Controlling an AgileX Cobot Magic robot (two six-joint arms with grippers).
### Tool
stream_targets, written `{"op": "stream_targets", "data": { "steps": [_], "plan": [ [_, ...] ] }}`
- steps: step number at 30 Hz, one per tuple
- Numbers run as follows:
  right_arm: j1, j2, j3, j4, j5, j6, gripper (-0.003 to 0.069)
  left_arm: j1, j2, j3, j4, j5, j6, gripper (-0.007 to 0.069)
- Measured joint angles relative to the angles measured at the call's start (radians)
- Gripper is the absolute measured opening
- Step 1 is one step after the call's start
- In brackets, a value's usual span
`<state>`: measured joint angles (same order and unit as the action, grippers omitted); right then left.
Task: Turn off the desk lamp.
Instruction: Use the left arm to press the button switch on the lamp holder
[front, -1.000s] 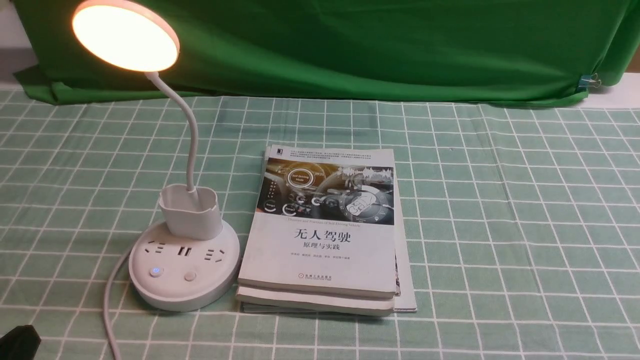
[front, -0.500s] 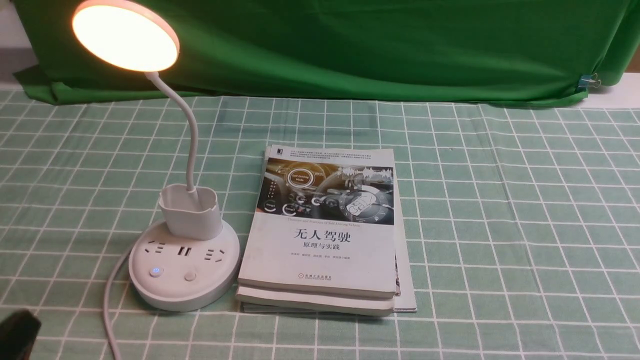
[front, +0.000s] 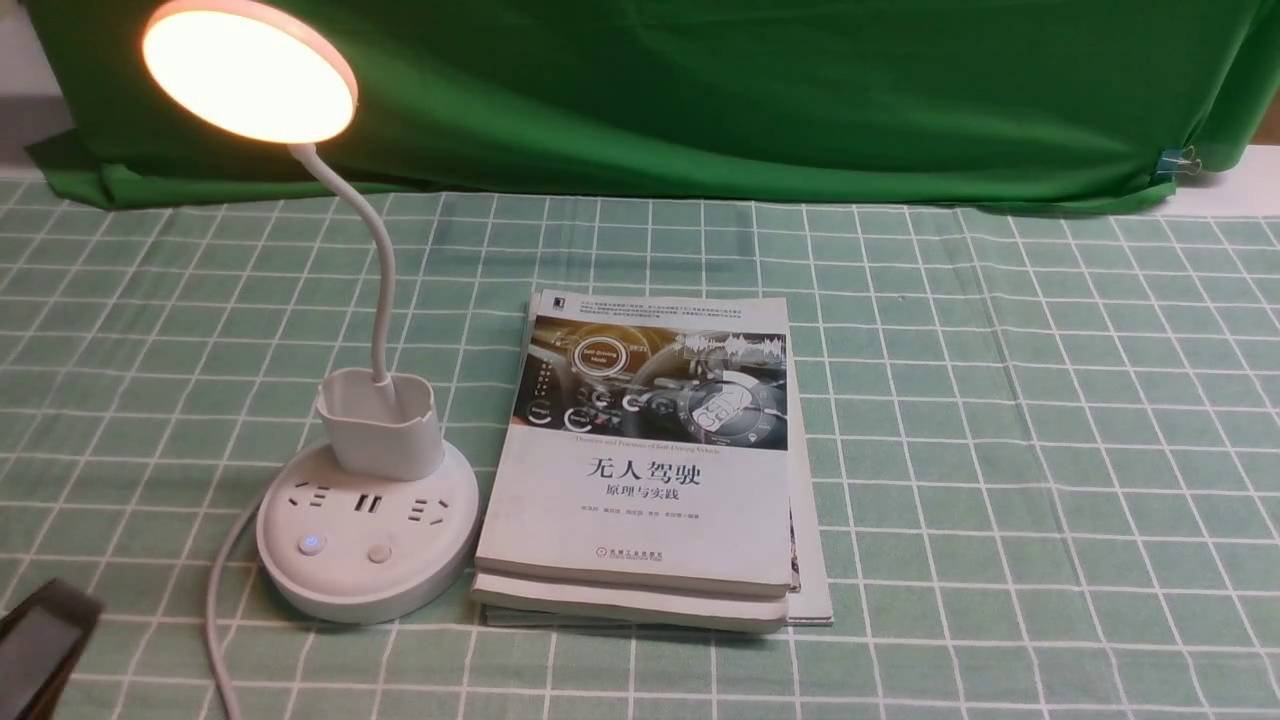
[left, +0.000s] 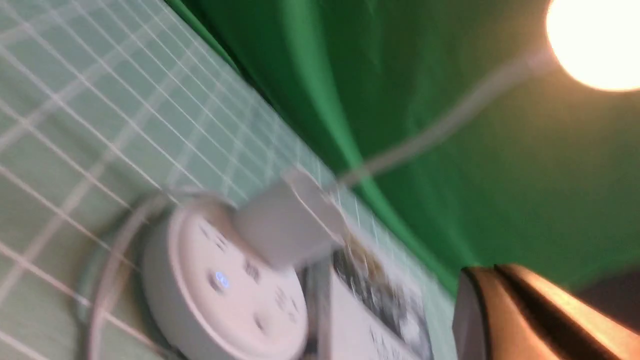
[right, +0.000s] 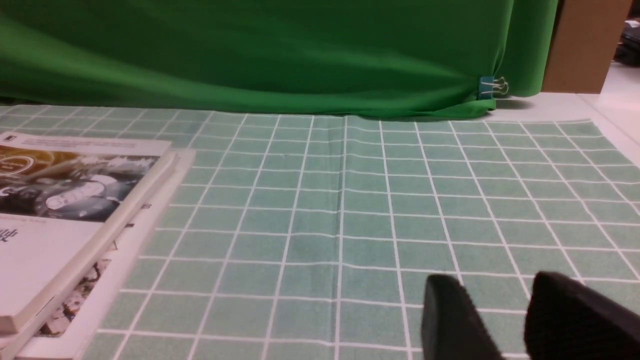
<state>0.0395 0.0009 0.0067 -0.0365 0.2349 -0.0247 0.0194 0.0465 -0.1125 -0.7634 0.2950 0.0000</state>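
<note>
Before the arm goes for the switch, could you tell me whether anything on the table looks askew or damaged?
Nothing looks spilled or damaged. The desk lamp stands upright and lit. The only untidy thing is the stack of books beside it, which is slightly uneven: the bottom one juts out on the robot's right side.

Blunt matte-black fingers (right: 452, 320) are shown on the right gripper (right: 495, 300); a dark glossy face is seen on the left gripper (front: 42, 640).
</note>
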Motion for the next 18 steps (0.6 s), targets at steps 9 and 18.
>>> {"op": "stream_targets", "data": {
  "steps": [9,18],
  "plan": [
    [0.000,0.000,0.000,0.000,0.000,0.000,0.0242,0.000,0.424,-0.360,0.269,0.383,0.095,0.0000],
    [0.000,0.000,0.000,0.000,0.000,0.000,0.0242,-0.106,0.874,-0.549,0.401,0.549,0.190,0.0000]
  ]
}}
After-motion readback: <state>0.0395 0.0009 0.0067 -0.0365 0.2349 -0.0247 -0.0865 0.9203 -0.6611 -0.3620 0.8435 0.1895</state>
